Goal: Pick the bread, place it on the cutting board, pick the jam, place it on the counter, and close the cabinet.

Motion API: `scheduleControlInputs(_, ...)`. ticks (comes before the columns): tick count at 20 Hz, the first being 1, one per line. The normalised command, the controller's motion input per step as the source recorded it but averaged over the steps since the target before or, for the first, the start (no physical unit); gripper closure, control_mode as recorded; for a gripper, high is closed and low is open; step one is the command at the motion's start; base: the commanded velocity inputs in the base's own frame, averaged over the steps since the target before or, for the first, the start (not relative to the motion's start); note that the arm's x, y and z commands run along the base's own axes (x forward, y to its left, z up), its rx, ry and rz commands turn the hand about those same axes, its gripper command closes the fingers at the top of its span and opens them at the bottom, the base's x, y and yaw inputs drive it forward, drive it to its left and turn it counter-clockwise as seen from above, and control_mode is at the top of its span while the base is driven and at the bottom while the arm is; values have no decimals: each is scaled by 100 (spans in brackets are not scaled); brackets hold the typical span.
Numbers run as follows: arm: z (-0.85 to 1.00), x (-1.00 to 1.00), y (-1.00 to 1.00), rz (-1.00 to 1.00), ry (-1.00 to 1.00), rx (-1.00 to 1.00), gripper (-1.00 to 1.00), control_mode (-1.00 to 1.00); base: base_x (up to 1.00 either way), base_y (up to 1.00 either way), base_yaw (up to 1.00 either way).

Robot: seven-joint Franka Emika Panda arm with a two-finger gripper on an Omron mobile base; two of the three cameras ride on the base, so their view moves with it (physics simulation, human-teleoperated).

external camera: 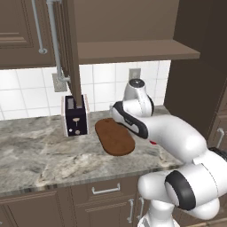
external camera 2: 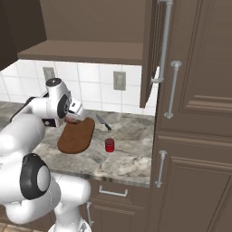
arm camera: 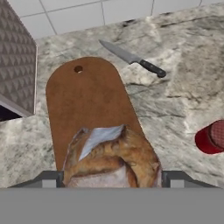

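My fingers (arm camera: pixel 112 179) grip the bread (arm camera: pixel 111 159) on both sides, over the near end of the cutting board (arm camera: pixel 87 105). Risk: releasing this close to the edge, the lumpy bun could roll onto the counter (arm camera: pixel 183 100) towards the jam (arm camera: pixel 211 138).

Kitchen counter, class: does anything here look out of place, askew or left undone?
The wall cabinet door stands open above the counter. A knife lies loose, angled beside the cutting board. The jam jar stands upright; nothing is spilled.
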Motion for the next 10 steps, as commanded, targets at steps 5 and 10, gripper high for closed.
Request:
scheduleControlInputs(5,-19,16,7,0,0,0,100,-100,0,0,0)
scheduleControlInputs(10,-19,12,3,0,0,0,100,-100,0,0,0)
